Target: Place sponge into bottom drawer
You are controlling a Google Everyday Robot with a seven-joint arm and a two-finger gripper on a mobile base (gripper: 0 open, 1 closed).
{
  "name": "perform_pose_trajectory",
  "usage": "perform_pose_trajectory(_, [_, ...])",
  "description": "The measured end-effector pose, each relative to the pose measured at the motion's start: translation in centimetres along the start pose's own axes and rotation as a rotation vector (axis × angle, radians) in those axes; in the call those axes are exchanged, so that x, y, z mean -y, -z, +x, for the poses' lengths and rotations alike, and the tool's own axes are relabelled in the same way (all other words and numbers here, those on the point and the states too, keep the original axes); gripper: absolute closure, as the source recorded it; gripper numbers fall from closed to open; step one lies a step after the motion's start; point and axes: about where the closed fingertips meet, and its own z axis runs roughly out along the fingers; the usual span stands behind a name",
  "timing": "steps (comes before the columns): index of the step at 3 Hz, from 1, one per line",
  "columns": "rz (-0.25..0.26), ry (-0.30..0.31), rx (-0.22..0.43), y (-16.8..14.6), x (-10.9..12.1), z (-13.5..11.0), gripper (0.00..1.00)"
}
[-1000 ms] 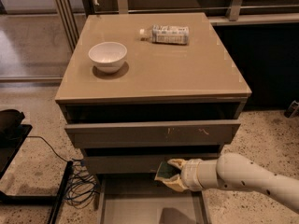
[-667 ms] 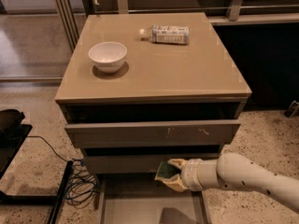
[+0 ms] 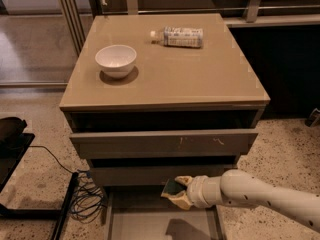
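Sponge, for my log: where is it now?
The sponge is held in the gripper, low centre of the camera view, above the open bottom drawer, below the middle drawer.

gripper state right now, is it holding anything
Gripper: closed on the small sponge with dark green top and yellow foam, held just above the open grey bottom drawer.
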Motion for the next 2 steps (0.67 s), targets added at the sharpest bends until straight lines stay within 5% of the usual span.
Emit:
perform_pose_trajectory(1, [0.021, -0.055, -0.001, -4.3, 0.7, 2.9, 1.0])
perform_pose_trajectory(2, [0.061, -0.041, -0.008, -7.7, 0.0, 5.8, 1.0])
